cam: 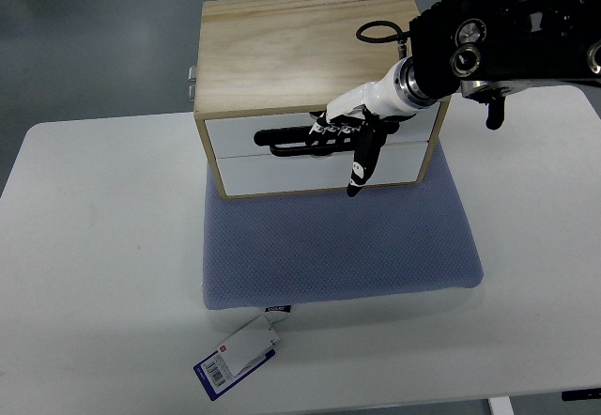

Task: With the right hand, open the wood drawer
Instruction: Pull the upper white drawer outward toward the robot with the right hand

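Drawer fronts, two of them white and stacked one above the other, face the camera from a pale wooden box that sits on a blue-grey padded cushion on a white table. The upper white drawer carries a long black slot handle, and the robot's right hand, white with black fingertips, has its fingers curled into that handle, thumb hanging down over the lower white drawer; the drawer looks closed or nearly so. The risk I see is that the box is light on a soft cushion, so a pull could drag the whole box forward instead of sliding the drawer, or the shallow hook could slip out. The drawer's long axis runs left to right, and it would open toward the table's near edge. A blue and white tag lies below the cushion.
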Robot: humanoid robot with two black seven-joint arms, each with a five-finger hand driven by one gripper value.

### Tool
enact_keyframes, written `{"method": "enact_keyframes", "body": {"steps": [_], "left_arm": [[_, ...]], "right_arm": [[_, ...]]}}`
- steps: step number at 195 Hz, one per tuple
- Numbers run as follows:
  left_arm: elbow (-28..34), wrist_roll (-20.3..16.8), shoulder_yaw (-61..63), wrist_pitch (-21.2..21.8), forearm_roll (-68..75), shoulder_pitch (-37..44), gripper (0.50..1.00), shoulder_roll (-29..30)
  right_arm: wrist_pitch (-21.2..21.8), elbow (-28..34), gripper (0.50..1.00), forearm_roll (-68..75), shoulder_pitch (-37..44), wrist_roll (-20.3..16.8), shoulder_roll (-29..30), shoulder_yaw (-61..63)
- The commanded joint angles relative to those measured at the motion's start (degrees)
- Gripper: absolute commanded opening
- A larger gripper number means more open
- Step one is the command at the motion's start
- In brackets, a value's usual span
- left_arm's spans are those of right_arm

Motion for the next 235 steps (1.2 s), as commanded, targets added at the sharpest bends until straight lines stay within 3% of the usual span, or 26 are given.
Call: {"method": "enact_keyframes", "body": {"steps": [1, 128, 187, 235], "left_arm": [[-0.02, 0.00, -0.02, -0.01, 0.09, -0.03, 1.000, 0.00], [0.16, 0.00, -0.02, -0.01, 0.00, -0.03, 1.000, 0.00], [0.16, 0.08, -0.02, -0.01, 0.00, -0.03, 1.000, 0.00], [0.16, 0.00, -0.02, -0.01, 0.00, -0.03, 1.000, 0.00]], "right_arm": [[1.45, 0.18, 0.921, 0.24, 0.00, -0.01, 0.20, -0.01], [6.64, 2.20, 0.930, 2.18, 1.23, 0.08, -0.59, 0.69], [13.40, 4.66, 0.932, 4.46, 3.95, 0.17, -3.14, 0.69], [15.51, 5.71, 0.932, 4.55, 4.22, 0.26, -4.55, 0.69]]}}
